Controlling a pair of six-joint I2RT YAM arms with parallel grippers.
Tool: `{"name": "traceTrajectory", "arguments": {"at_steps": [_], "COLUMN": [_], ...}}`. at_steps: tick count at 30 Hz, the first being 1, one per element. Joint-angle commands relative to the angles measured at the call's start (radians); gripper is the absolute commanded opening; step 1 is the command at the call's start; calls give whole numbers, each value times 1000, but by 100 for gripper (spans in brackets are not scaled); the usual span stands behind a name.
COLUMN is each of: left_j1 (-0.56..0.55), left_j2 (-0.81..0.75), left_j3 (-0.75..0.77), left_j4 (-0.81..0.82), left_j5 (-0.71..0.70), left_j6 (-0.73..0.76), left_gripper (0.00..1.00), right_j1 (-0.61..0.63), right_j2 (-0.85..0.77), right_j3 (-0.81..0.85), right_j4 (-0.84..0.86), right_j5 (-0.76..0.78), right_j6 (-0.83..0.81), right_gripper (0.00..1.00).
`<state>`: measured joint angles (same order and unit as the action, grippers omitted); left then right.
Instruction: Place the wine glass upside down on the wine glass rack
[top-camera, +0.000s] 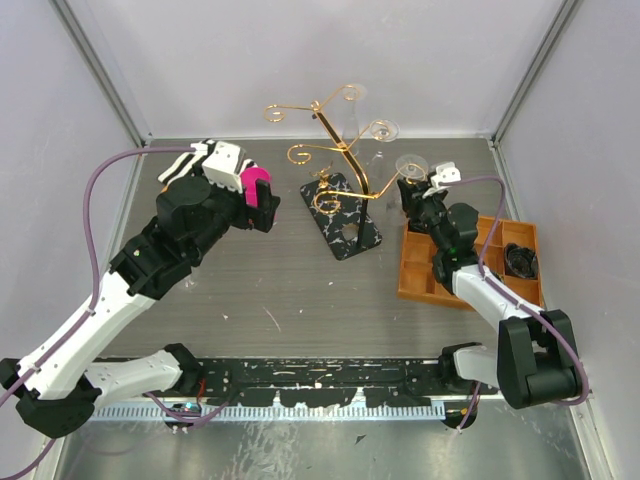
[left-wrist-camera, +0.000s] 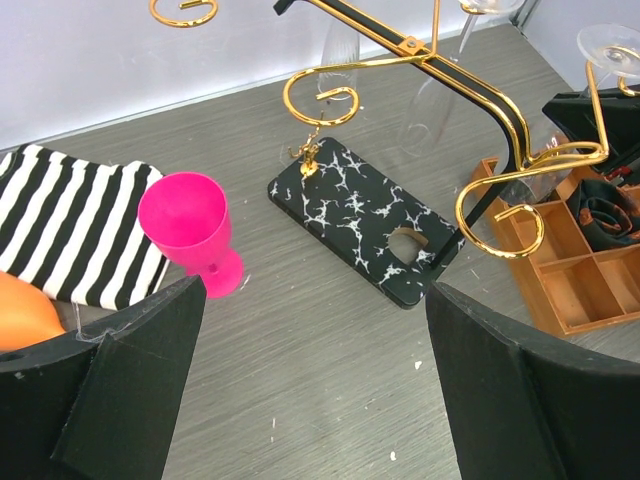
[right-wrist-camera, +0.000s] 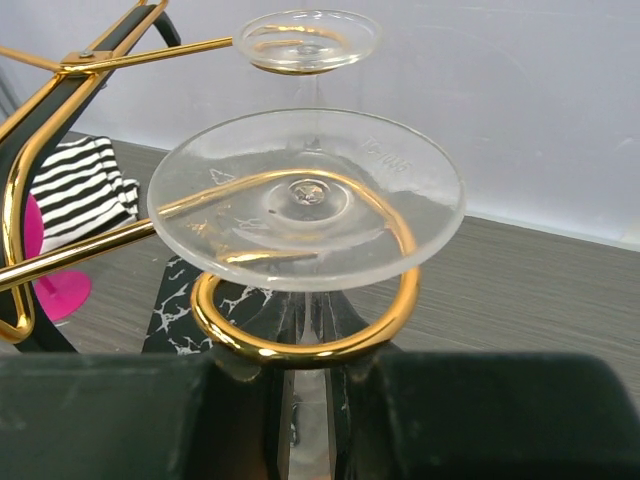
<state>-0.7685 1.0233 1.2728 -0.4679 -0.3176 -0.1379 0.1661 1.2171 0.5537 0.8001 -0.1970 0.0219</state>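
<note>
The wine glass rack (top-camera: 343, 150) is a gold wire stand on a black marbled base (left-wrist-camera: 360, 215) at the table's middle back. My right gripper (right-wrist-camera: 320, 400) is shut on the stem of a clear wine glass (right-wrist-camera: 306, 195) held upside down. The stem passes through a gold spiral ring (right-wrist-camera: 300, 345) at the end of the rack's right arm. The glass foot (top-camera: 411, 165) sits just above the ring; I cannot tell whether it rests on it. Another clear glass (right-wrist-camera: 307, 40) hangs on a higher arm. My left gripper (left-wrist-camera: 310, 380) is open and empty above the table, left of the rack.
A pink plastic goblet (left-wrist-camera: 185, 225) stands next to a black-and-white striped cloth (left-wrist-camera: 70, 220) left of the rack. An orange compartment tray (top-camera: 420, 270) with a black object (top-camera: 520, 258) lies at the right, under my right arm.
</note>
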Motion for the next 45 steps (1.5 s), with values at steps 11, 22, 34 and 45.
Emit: {"name": "traceTrajectory", "arguments": {"at_steps": [11,22,34,45], "left_j1": [3,4,3,3], "left_j2": [-20,-19,-23,-28], "left_j3": [-9,-12,-11,-13], "left_j4": [14,15,12,11], "left_j5": [-15,-15,-11,-16], "left_j6": [12,14,14,17], "left_gripper": [98,98,98,98], "right_j1": [-6,-5,-5,-5], "right_j2": [-122,-219,-277,-220], "right_j3": [31,-40,-102,-68], "right_j4": [63,41,54,32], "right_j5": [162,162,13,-147], "right_j6": [-5,-39,-83,-90], "right_gripper": [1,1,1,1]}}
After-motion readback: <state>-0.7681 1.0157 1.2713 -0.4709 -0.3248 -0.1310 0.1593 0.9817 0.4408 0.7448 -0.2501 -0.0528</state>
